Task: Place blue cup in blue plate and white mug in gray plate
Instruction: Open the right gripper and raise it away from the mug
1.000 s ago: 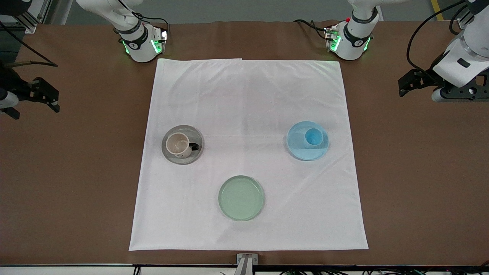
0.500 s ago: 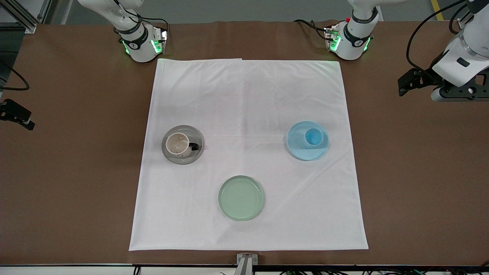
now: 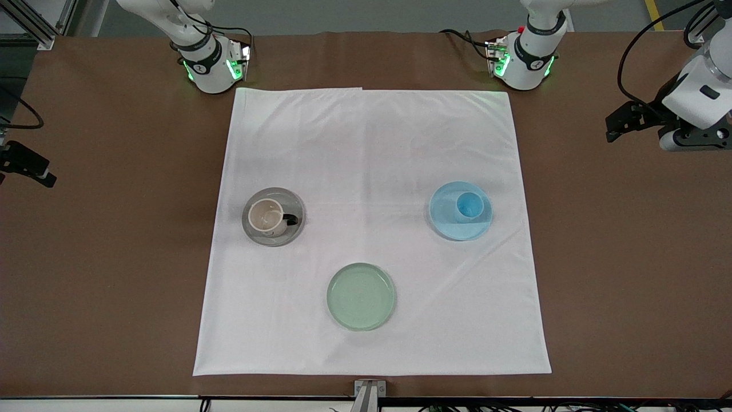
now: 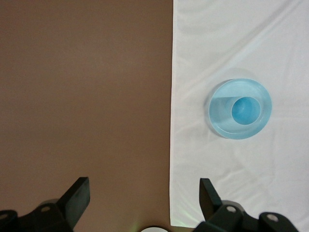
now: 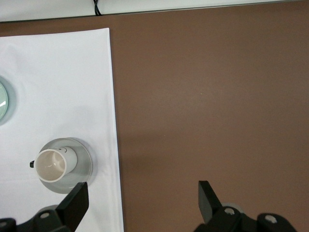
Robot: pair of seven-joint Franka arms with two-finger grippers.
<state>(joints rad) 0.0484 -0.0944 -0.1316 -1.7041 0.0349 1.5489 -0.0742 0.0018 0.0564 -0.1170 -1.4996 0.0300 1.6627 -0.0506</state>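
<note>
The blue cup [image 3: 469,206] stands upright in the blue plate [image 3: 452,226] toward the left arm's end of the white cloth. The white mug [image 3: 267,217], dark handle sideways, stands in the gray plate [image 3: 286,232] toward the right arm's end. My left gripper [image 3: 620,123] is open and empty over the bare brown table past the cloth's edge; its wrist view shows the cup [image 4: 245,110] in the plate [image 4: 222,121], apart from the gripper [image 4: 143,183]. My right gripper [image 3: 28,166] is open and empty over the bare table at the other end; its wrist view [image 5: 143,186] shows the mug [image 5: 50,166] in the gray plate [image 5: 82,166].
A pale green plate [image 3: 361,296] lies empty on the white cloth [image 3: 372,143], nearer to the front camera than the other two plates. Both arm bases [image 3: 211,63] stand at the cloth's edge farthest from the camera. Brown table surrounds the cloth.
My right gripper has drawn back toward its end of the table, partly out of the front view. My left gripper has drawn back a little toward its end. Cups and plates have not moved.
</note>
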